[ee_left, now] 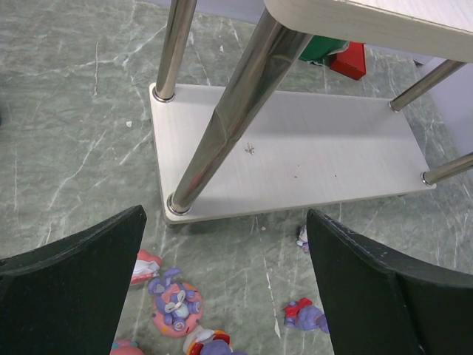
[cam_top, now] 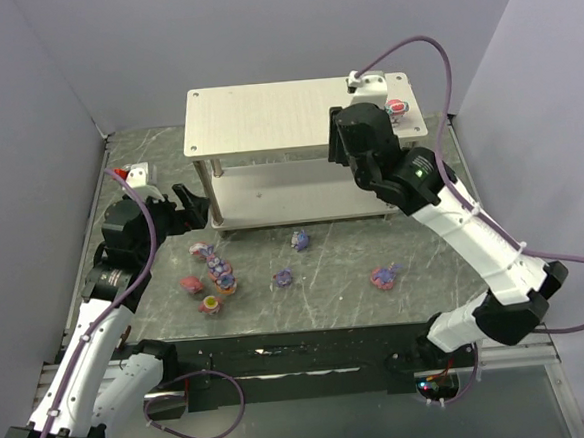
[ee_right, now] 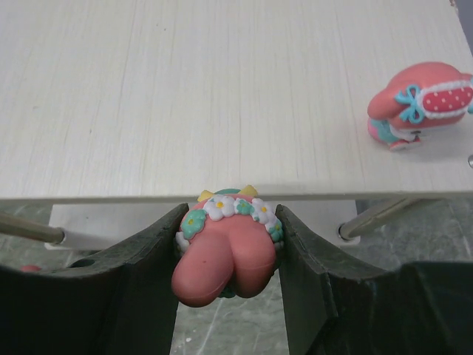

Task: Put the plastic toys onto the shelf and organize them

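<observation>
The shelf [cam_top: 265, 121] stood at the far side of the marbled table [cam_top: 338, 296]. At its top board's front edge, the right gripper [ee_right: 229, 222] pinched a pink flower-crowned toy [ee_right: 222, 262]. The left gripper [ee_left: 225, 214] hung spread wide near the lower board. One pink toy [ee_right: 421, 107] sat on the top board, and the other toys [cam_top: 216, 276] lay scattered on the table.

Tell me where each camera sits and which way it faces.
Top external: overhead at the near side, looking down on shelf, table, left arm, right arm.
Left wrist: well above the table, facing the bottom board; open left gripper frames the view.
Right wrist: at the shelf's edge, looking across the top board; right gripper clamps a pink figurine.
Shared: top and right wrist both show the red figurine.
</observation>
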Motion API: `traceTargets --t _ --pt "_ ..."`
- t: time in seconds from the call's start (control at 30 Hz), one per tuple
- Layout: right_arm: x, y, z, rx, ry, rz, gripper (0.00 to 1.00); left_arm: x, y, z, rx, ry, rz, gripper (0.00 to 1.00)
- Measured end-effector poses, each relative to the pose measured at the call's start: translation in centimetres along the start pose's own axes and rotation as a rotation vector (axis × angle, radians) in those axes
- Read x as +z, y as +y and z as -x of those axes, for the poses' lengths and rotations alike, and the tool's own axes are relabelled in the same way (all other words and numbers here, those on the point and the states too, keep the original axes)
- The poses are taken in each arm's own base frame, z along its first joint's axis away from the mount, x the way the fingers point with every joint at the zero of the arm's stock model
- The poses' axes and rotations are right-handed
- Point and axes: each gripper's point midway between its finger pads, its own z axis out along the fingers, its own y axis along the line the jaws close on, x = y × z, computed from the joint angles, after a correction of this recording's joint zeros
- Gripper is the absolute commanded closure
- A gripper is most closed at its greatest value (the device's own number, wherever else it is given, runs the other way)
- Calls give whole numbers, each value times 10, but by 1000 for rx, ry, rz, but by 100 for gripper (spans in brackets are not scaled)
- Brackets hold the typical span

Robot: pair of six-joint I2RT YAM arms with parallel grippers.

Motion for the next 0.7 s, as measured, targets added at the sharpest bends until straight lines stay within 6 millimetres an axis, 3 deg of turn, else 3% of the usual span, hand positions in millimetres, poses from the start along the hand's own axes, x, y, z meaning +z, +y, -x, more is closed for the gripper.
traceTargets --t 0.27,0.47,0.7 --pt "24 -1 0 -50 52 -14 92 -1 0 1 0 -5 -2 4" --pt "34 2 10 -52 92 7 86 -2 0 2 0 -9 0 4" --pt "46 7 8 -72 172 33 79 -2 0 3 0 -12 1 4"
